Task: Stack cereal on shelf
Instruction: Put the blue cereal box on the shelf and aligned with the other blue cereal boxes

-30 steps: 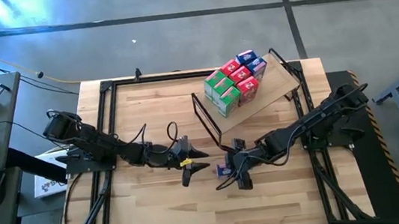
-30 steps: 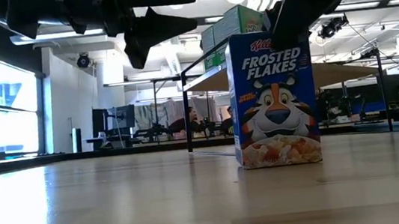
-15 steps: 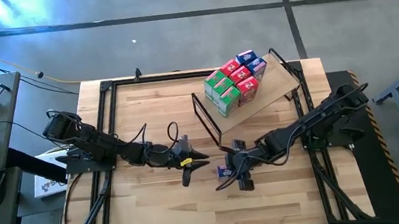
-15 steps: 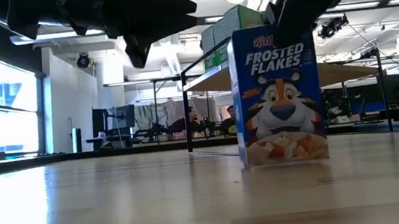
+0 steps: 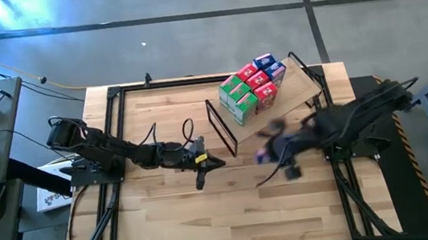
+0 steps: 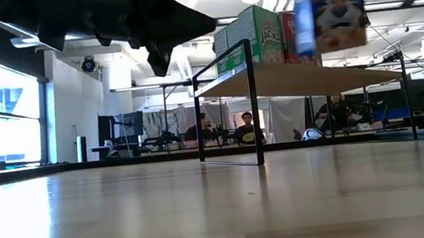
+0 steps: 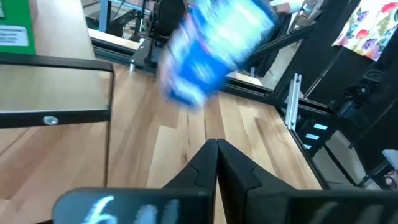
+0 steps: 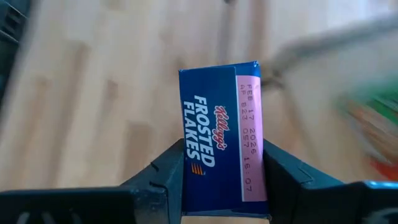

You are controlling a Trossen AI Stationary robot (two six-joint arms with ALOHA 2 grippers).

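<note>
Item: my left arm (image 5: pixel 112 152). Dark, jointed links, black cable looping off it in arcs; a yellow tag sat near the wrist. Its gripper (image 7: pixel 216 155) showed two matte black fingers tapering to flat tips.

Item: my right arm (image 5: pixel 359 115). Same dark build, blurred, cable trailing below. Its gripper (image 8: pixel 224 165) carried black angular fingers (image 8: pixel 165 174) with bevelled inner edges.
</note>
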